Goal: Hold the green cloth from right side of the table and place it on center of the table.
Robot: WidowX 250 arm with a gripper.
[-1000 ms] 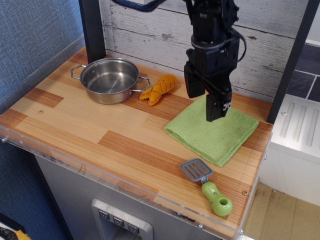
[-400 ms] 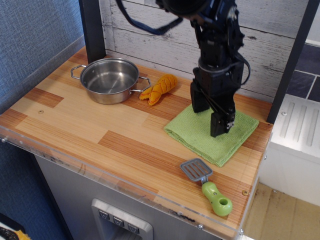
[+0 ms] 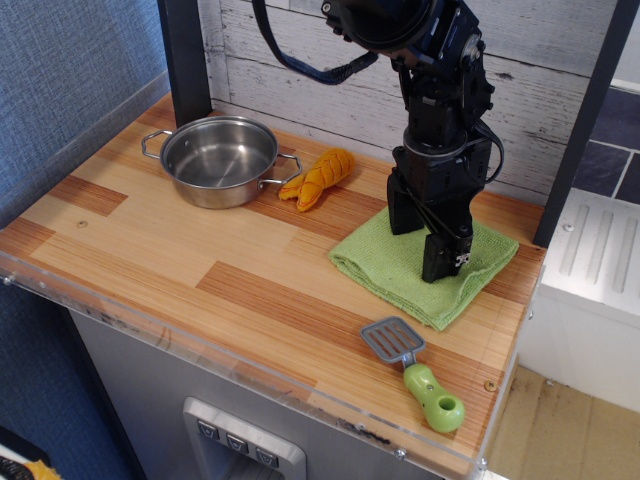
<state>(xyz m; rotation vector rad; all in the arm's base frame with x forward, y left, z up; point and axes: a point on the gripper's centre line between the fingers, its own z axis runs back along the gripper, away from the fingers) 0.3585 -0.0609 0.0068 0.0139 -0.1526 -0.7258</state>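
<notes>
The green cloth [image 3: 384, 266] lies folded on the right side of the wooden table [image 3: 150, 240]. My black gripper [image 3: 426, 244] points straight down over the cloth's middle. Its two fingers [image 3: 444, 258] stand apart, and their tips reach the cloth's surface. No cloth shows pinched between them. The gripper body hides the part of the cloth beneath it.
A steel pot [image 3: 218, 160] stands at the back left. An orange plush item [image 3: 318, 177] lies beside it. A grey spatula with a green handle [image 3: 415, 370] lies near the front right edge. A dark post [image 3: 185, 60] stands behind the pot.
The gripper has come down and moved slightly right, from above the cloth to its surface. Its fingers stay spread. The cloth has not moved.
</notes>
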